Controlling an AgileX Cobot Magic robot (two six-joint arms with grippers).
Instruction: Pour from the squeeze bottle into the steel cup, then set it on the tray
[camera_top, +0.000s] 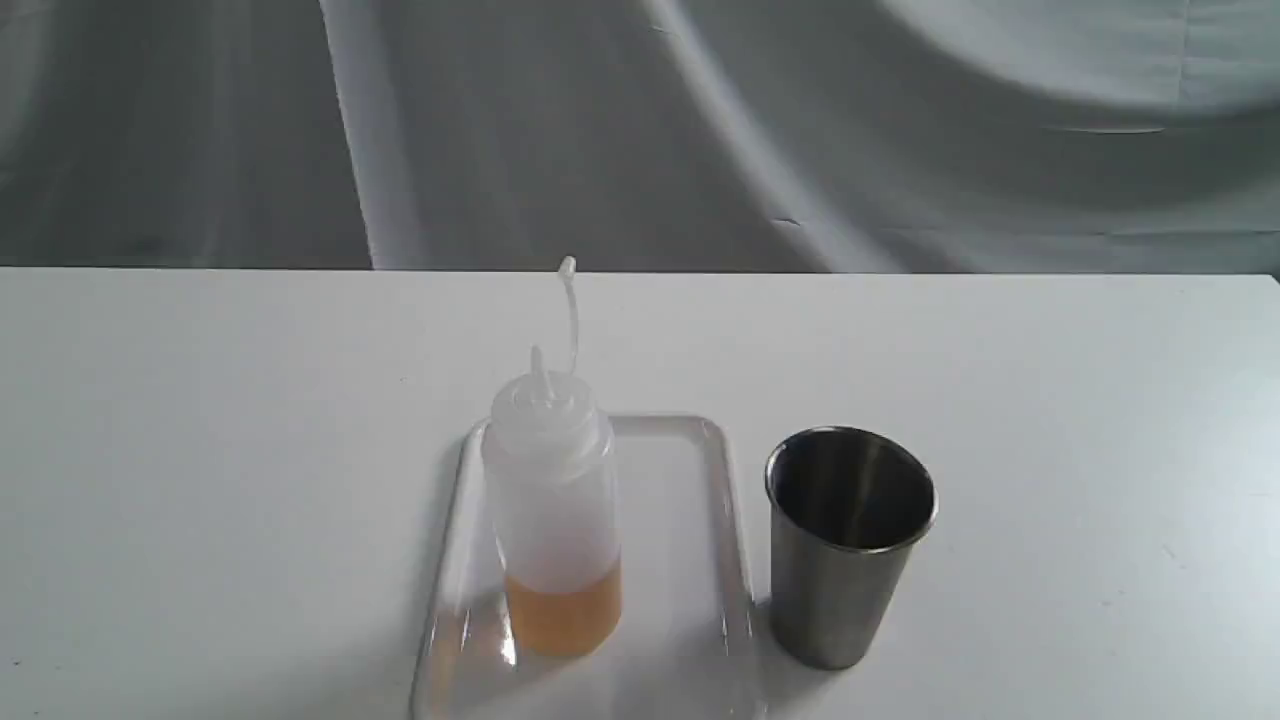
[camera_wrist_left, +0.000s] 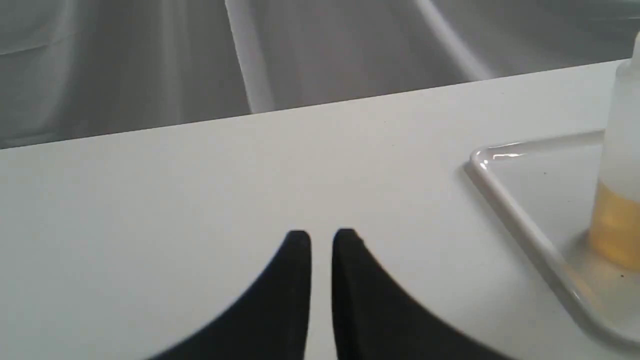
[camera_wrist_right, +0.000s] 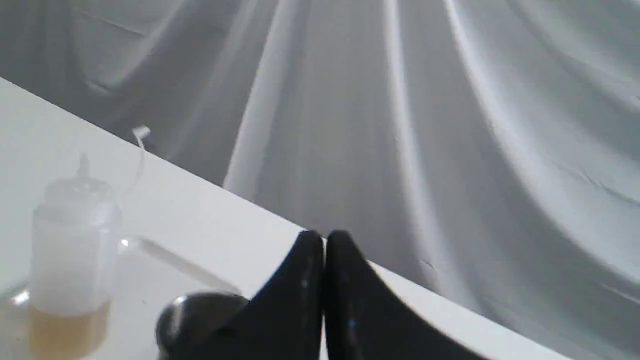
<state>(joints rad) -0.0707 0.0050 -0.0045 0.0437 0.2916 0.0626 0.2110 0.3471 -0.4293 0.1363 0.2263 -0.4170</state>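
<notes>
And here's the squeeze bottle (camera_top: 553, 520), standing upright on the tray (camera_top: 733, 520), towards its left half in the exterior view. Plain translucent whitish plastic, smooth all round. Amber-orange liquid sits in the lower part of it and the wall above is cloudy white. The pointed nozzle is bare, and the thin strap curls up over it with the little cap dangling at its tip.

The tray is clear and glossy, with rounded corners and a low raised rim catching the light. It lies flat on the white table (camera_top: 200, 450), and you can see the bottle's base mirrored in its floor.

Just off the tray's right rim stands the steel cup (camera_top: 850, 570), upright on the table and outside the tray, very near it but not touching. It's brushed grey metal, tapered, with a rolled rim. The inside is dark, and I can't tell what's in there.

Now the pincers. The left gripper (camera_wrist_left: 321, 239) hangs over bare table off the tray's left rim, well apart from it. Its black fingertips are drawn almost together, just a thin slit between them, gripping nothing. The right gripper (camera_wrist_right: 324, 239) is on the cup's side of the tray, its tips pressed together and empty.

Beyond the tray, folded grey cloth (camera_top: 800, 130) hangs behind the table's far edge.
</notes>
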